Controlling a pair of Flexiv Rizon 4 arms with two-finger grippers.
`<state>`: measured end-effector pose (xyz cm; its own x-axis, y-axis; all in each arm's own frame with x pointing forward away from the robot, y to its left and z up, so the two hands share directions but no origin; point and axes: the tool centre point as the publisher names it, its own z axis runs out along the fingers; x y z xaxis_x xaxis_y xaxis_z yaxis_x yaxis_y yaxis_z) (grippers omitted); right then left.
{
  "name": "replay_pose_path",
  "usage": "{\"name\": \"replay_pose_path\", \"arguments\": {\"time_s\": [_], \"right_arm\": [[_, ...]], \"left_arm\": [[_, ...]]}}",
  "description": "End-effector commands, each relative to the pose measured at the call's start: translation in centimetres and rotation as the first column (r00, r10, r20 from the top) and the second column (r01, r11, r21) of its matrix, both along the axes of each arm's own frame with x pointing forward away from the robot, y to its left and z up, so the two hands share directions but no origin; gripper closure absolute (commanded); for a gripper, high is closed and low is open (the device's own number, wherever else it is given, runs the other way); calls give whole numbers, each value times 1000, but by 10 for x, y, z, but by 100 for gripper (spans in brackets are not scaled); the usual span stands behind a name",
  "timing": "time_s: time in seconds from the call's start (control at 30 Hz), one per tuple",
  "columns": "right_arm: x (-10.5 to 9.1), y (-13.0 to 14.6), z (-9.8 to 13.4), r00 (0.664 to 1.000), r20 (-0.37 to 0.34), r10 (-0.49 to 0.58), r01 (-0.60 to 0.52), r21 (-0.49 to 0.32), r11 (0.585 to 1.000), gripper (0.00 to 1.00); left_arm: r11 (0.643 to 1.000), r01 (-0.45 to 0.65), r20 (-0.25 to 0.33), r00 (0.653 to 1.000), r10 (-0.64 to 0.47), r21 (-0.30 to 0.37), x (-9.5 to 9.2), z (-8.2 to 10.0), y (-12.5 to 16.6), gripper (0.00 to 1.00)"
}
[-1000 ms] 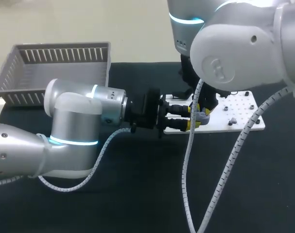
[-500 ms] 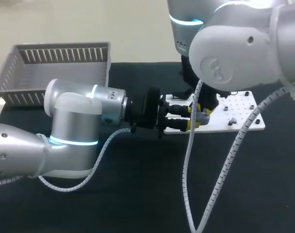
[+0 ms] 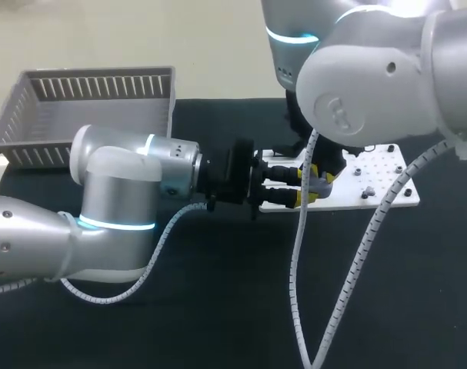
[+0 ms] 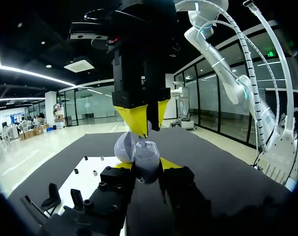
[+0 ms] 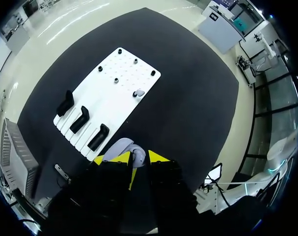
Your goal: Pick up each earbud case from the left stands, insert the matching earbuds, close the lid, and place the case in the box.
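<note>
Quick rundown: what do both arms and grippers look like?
Left arm and right arm: glossy silver-white rounded housings, glowing cyan rings at joints, white spiral-wrapped cables running outside. Left gripper and right gripper: black bodies, fingers tipped bright yellow.

The black table top [image 3: 218, 307] is viewed downward from behind by the head camera. At 3 o'clock, the lilac plastic earbud case [image 4: 147, 158] and white perforated board [image 3: 383, 181] are shared: seen closely and level by the left wrist camera, vertically by the right.
</note>
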<state>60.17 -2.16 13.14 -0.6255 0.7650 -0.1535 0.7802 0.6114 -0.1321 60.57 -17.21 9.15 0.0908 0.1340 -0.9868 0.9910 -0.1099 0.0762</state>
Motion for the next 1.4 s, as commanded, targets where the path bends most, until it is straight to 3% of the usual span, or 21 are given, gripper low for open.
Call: {"name": "replay_pose_path", "arguments": {"time_s": [0.03, 0.27, 0.37, 0.4, 0.43, 0.7, 0.77, 0.83, 0.9, 1.13, 1.4], "right_arm": [[-1, 1, -3, 1000, 1, -1, 1, -2, 1000, 100], [-3, 4, -5, 1000, -6, 0, 0, 10, 1000, 98], [-3, 4, -6, 1000, -9, -3, 3, 12, 1000, 51], [-3, 3, -5, 1000, -8, -4, 4, 16, 1000, 31], [-4, 2, -4, 1000, -5, -5, 5, 21, 1000, 0], [-20, 0, 4, 999, 21, 35, -38, 145, 989, 0], [-28, 0, 10, 990, 89, 109, -122, 153, 981, 0], [-39, 2, 16, 955, 186, 230, -255, 123, 959, 0], [-44, -1, 18, 940, 229, 251, -285, 131, 949, 0], [-47, -20, 33, 914, 336, 227, -291, 154, 944, 0], [-40, -49, 44, 909, 378, 174, -247, 154, 957, 0]], "left_arm": [[1000, -6, 4, 1000, 6, -4, -2, -1, 0, 100], [1000, -6, 4, 1000, 6, -4, -2, -1, 0, 100], [1000, -6, 4, 1000, 6, -4, -2, -1, 0, 100], [1000, -6, 4, 1000, 6, -4, -2, -1, 0, 100], [1000, -6, 4, 1000, 6, -4, -2, -1, 0, 100], [1000, -6, 4, 1000, 6, -4, -2, -1, 0, 100], [1000, -6, 4, 1000, 6, -4, -2, -1, 0, 100], [1000, -6, 4, 1000, 6, -4, -2, -1, 0, 100], [1000, -6, 4, 1000, 6, -4, -2, -1, 0, 100], [1000, -6, 4, 1000, 6, -4, -2, -1, 0, 100], [1000, -6, 4, 1000, 6, -4, -2, -1, 0, 100]]}}
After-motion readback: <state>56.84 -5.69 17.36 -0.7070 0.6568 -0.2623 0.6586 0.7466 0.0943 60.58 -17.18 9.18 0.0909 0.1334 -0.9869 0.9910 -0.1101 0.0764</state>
